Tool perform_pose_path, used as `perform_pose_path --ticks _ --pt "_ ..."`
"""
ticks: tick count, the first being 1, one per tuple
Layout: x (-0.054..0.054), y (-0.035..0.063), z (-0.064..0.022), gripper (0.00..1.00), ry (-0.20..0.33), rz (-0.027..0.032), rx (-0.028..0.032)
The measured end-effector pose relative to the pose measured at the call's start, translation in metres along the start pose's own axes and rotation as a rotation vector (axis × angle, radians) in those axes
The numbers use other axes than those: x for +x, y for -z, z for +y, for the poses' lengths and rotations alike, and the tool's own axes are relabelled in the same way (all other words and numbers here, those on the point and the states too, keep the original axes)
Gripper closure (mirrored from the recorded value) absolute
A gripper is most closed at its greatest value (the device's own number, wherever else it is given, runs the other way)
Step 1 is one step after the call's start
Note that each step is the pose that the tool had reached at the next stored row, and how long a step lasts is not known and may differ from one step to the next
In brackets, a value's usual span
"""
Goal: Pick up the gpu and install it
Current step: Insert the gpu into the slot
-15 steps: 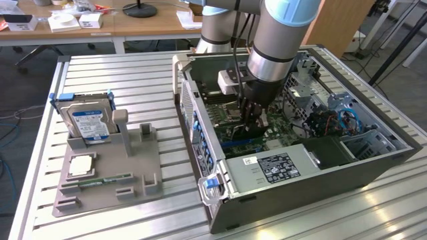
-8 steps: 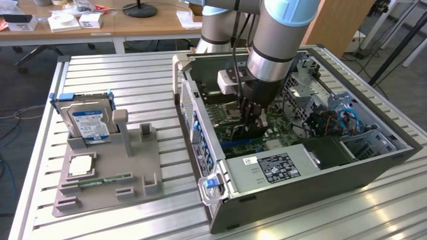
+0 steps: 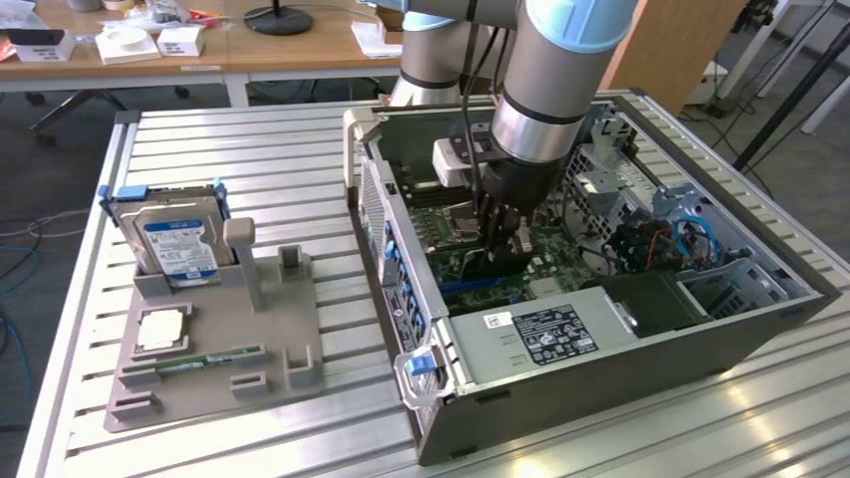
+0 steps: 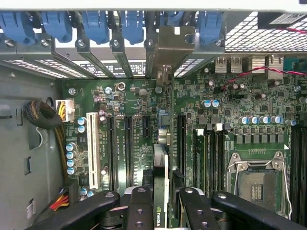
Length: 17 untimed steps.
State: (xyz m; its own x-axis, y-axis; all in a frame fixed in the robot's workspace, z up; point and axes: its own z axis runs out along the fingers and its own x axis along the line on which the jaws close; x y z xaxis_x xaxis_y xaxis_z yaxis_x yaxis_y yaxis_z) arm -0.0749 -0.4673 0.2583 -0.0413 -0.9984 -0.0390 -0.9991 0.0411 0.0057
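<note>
The gpu (image 4: 161, 167) shows edge-on in the wrist view as a thin dark card standing upright over the green motherboard (image 4: 129, 100). Its silvery end bracket (image 4: 175, 44) lies against the case's rear slot openings, beside the blue clips. My gripper (image 4: 165, 203) is shut on the card, with a black finger (image 4: 139, 206) pressed to each side. In the exterior view the gripper (image 3: 503, 237) reaches down into the open computer case (image 3: 743, 329), holding the dark gpu (image 3: 492, 263) low over the board near the case's slotted wall.
A grey fixture (image 3: 286, 363) on the exterior view's left holds a hard drive (image 3: 179, 244), a processor chip (image 3: 162, 329) and a green memory stick (image 3: 199, 360). Inside the case are the power supply (image 3: 558, 334), a processor socket (image 4: 256, 182), a white slot (image 4: 91, 151) and cable bundles (image 4: 45, 115).
</note>
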Motion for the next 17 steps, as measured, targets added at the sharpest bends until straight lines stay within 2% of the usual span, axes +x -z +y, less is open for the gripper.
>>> perform_pose_path --ticks 6,7,9,10,17 --pt "0.0000 0.0000 0.0000 0.74 0.000 0.0038 0.0001" --pt "-0.0001 -0.0001 0.0000 0.74 0.000 0.0062 0.0004" --pt "0.0000 0.0000 0.0000 0.74 0.000 0.0164 0.0005" --pt "0.0000 0.0000 0.0000 0.74 0.000 0.0184 0.0003" --pt "-0.0001 0.0000 0.0000 0.74 0.000 0.0165 0.0008"
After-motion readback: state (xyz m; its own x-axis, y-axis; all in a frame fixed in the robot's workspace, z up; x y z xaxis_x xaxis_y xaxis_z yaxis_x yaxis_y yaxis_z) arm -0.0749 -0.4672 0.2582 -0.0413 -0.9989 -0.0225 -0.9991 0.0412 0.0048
